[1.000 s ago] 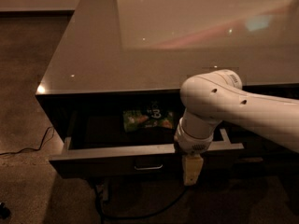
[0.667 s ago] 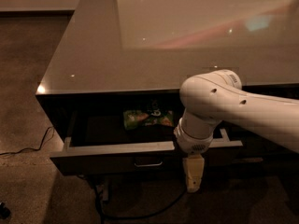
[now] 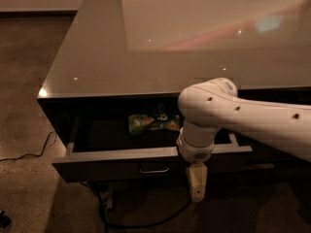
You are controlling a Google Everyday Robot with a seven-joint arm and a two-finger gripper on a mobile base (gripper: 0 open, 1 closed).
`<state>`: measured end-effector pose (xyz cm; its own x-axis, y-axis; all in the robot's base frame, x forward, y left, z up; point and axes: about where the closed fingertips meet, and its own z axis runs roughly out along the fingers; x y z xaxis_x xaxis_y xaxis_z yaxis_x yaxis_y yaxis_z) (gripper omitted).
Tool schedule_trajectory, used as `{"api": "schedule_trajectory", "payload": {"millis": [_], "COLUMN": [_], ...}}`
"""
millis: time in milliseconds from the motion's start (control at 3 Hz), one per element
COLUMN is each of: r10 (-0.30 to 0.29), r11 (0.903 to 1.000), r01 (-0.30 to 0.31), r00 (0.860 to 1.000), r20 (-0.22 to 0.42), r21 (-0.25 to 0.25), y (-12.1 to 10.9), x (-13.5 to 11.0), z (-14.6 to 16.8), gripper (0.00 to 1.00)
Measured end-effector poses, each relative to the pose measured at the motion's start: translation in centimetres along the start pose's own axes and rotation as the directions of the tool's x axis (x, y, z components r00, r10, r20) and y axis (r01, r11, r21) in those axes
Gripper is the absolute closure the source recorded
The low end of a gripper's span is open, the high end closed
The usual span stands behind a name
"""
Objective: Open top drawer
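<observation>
One top drawer [image 3: 112, 165] stands pulled out, green snack packet [image 3: 153, 123] inside.
Gripper [image 3: 197, 191] hangs before its front; parted or together, cannot tell.

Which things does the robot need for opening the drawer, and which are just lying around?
For the job: top drawer, pulled out; its handle; tool, hanging in front of it, right of the handle.
Just lying about: green snack bag inside the drawer; cable on the floor.

White lettering on the green packet [image 3: 153, 123], up-left of the gripper [image 3: 197, 191] hanging before the top drawer [image 3: 116, 166], cannot be read.
</observation>
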<state>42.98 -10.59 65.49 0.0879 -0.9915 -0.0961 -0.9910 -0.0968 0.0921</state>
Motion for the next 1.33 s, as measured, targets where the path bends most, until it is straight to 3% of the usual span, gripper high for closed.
{"api": "schedule_trajectory", "payload": {"millis": [333,667,1333], "r10": [-0.027,-0.053,-0.053], "r11": [0.9989,0.9965,0.9963], "r01": [0.027,0.051,0.051], "r00": [1.0,0.998,0.998], "r20": [-0.003,-0.023,-0.032], "r21": [-0.038,-0.066,-0.07], "y": [-0.7,-0.7,-0.5], "x": [-0.5,-0.8,-0.7], "z": [2.2,3.5,2.7], "gripper": [0.0,0.17,0.63]}}
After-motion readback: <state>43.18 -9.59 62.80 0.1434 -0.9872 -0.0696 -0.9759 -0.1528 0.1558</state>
